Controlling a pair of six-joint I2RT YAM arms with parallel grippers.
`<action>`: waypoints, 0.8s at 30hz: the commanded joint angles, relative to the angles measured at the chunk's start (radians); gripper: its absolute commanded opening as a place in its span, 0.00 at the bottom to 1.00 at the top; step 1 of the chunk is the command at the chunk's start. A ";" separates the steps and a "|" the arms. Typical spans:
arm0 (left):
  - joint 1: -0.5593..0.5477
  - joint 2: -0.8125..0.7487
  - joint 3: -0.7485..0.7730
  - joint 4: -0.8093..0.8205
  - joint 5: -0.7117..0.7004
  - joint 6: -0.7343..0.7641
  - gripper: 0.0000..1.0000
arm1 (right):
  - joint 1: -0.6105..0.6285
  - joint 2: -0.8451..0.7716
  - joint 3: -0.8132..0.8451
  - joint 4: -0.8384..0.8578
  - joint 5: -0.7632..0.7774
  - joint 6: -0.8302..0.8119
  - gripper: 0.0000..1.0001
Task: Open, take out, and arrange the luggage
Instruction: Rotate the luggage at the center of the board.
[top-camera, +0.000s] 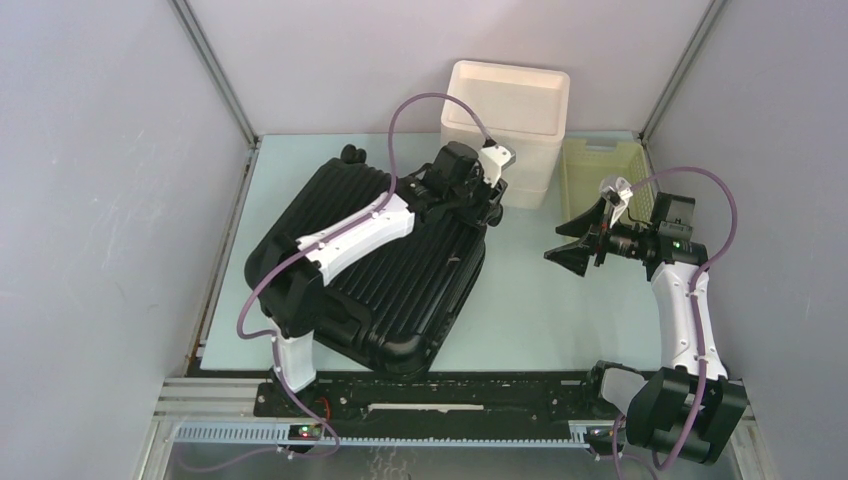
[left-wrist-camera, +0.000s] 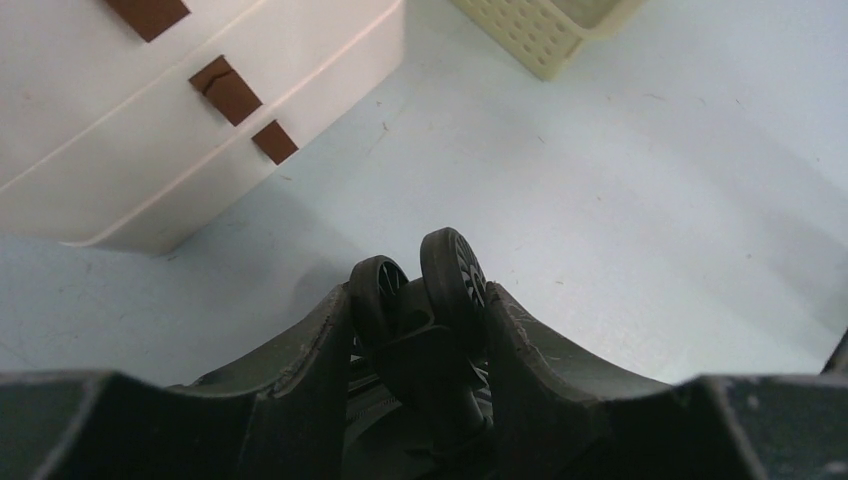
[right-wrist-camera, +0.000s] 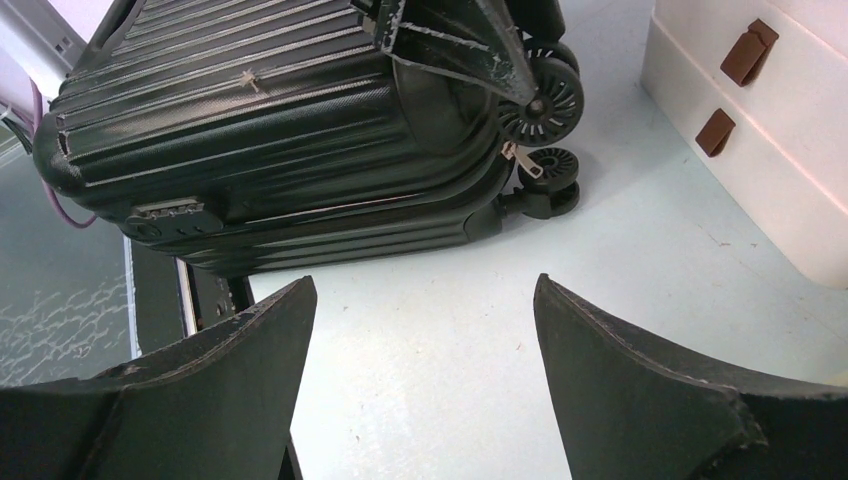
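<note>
The black ribbed luggage (top-camera: 400, 290) lies closed and flat on the pale table, slanted from front left to back centre. My left gripper (top-camera: 487, 205) is at its back right corner, its jaws shut on one of the luggage's twin caster wheels (left-wrist-camera: 452, 270). In the left wrist view the left gripper (left-wrist-camera: 420, 300) presses both sides of that wheel. The right wrist view shows the luggage (right-wrist-camera: 250, 110) side-on, the held wheel (right-wrist-camera: 545, 100) above a lower wheel (right-wrist-camera: 545, 185). My right gripper (top-camera: 575, 245) hovers open right of the luggage; the right gripper (right-wrist-camera: 422, 285) has only bare table between its jaws.
A white drawer box (top-camera: 505, 110) with brown pulls stands at the back, just beyond the held wheel. A pale yellow slatted basket (top-camera: 600, 175) sits to its right, behind my right gripper. Grey walls close in both sides.
</note>
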 joint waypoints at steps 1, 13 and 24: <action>-0.029 -0.086 -0.041 -0.090 0.159 0.124 0.06 | -0.009 -0.009 0.002 -0.007 -0.023 -0.026 0.89; -0.051 -0.064 0.051 -0.165 0.099 0.067 0.37 | -0.019 -0.012 0.002 -0.017 -0.024 -0.038 0.89; -0.050 -0.111 0.132 -0.165 -0.005 -0.010 0.78 | -0.018 -0.010 0.002 -0.027 -0.024 -0.052 0.90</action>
